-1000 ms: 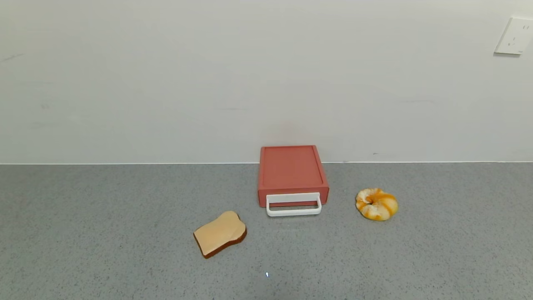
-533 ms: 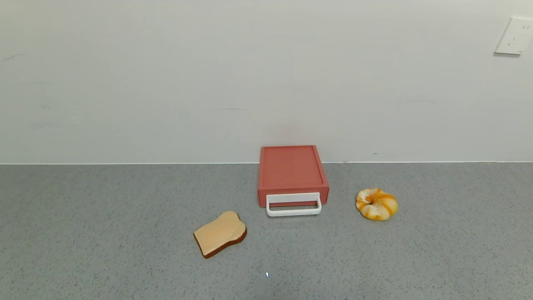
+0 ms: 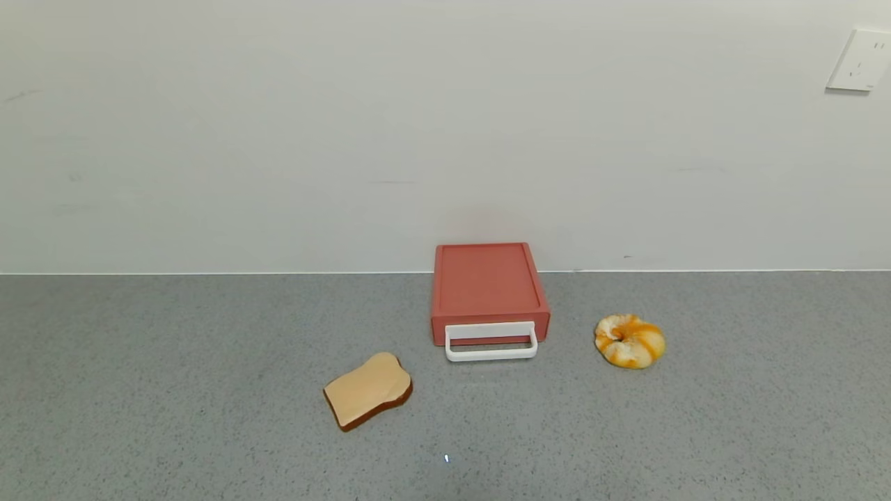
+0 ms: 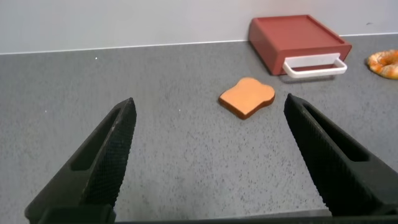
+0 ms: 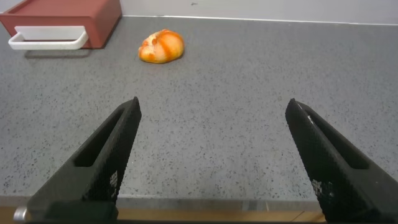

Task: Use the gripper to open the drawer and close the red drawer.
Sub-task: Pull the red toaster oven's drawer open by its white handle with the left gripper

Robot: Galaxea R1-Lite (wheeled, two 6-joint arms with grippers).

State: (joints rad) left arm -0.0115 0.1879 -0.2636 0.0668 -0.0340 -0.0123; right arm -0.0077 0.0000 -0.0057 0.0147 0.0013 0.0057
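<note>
The brick-red drawer [image 3: 487,285] sits shut against the back wall, its white loop handle [image 3: 491,342] facing me. It also shows in the left wrist view [image 4: 295,40] and the right wrist view [image 5: 68,15]. Neither arm shows in the head view. My left gripper [image 4: 210,109] is open and empty, high over the counter, well short of the toast slice. My right gripper [image 5: 214,109] is open and empty near the counter's front edge, far from the drawer.
A toast slice [image 3: 367,390] lies in front and left of the drawer. A yellow-orange bun [image 3: 629,340] lies to its right. The grey counter [image 3: 174,390] meets a white wall; an outlet [image 3: 862,60] is at upper right.
</note>
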